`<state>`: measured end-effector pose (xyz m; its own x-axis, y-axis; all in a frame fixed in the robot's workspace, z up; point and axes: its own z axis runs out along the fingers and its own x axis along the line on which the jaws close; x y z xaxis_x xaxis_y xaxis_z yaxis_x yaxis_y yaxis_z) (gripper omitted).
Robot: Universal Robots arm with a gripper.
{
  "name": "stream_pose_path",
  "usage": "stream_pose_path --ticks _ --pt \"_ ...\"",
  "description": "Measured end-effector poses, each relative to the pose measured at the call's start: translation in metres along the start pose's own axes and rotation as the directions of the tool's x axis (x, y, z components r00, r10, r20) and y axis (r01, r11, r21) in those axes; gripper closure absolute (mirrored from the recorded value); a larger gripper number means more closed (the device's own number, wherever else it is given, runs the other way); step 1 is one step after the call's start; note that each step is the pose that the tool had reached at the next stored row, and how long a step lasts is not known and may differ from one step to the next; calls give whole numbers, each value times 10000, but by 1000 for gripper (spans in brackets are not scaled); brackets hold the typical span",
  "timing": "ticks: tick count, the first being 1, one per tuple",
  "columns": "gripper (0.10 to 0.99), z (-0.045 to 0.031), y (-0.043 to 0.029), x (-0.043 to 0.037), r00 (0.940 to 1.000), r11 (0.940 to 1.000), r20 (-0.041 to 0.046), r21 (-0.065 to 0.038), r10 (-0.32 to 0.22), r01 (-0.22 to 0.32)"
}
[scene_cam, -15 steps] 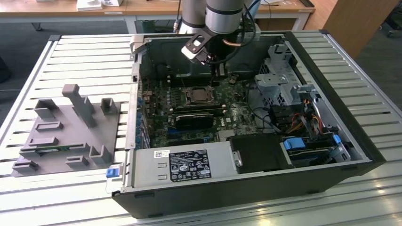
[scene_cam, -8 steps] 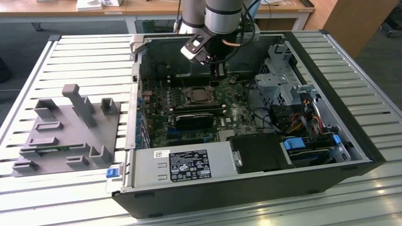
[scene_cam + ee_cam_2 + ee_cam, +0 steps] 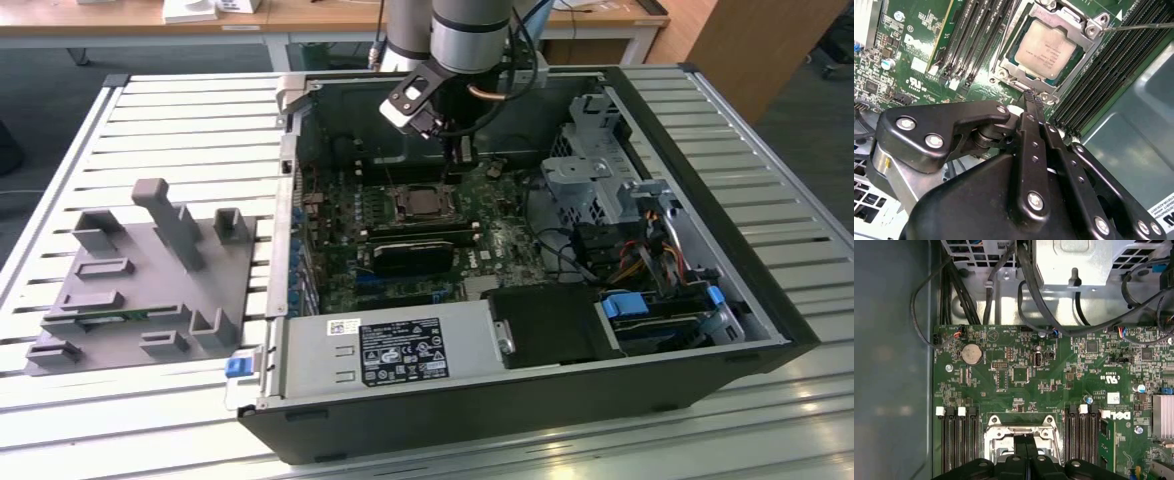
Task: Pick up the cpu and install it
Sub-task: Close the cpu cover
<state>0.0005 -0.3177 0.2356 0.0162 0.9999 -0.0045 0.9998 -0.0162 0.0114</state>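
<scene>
We see the gripper (image 3: 1032,97) with its two black fingers pressed together and nothing between them, the tips hanging just beside the metal socket frame (image 3: 1086,32). The cpu (image 3: 1045,49) lies flat inside that frame, silver top up. Around it spreads the green motherboard (image 3: 1054,365), inside the open computer case (image 3: 534,410). The case lies on a pale slatted table (image 3: 174,130). A grey fixture (image 3: 147,270) sits at the exterior view's left, with wooden desks (image 3: 120,25) beyond.
</scene>
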Motion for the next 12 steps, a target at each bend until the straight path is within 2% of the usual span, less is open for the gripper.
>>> stream_pose_path --ticks 12 --pt "980 14 -25 -20 10000 10000 -1 -1 0 0"
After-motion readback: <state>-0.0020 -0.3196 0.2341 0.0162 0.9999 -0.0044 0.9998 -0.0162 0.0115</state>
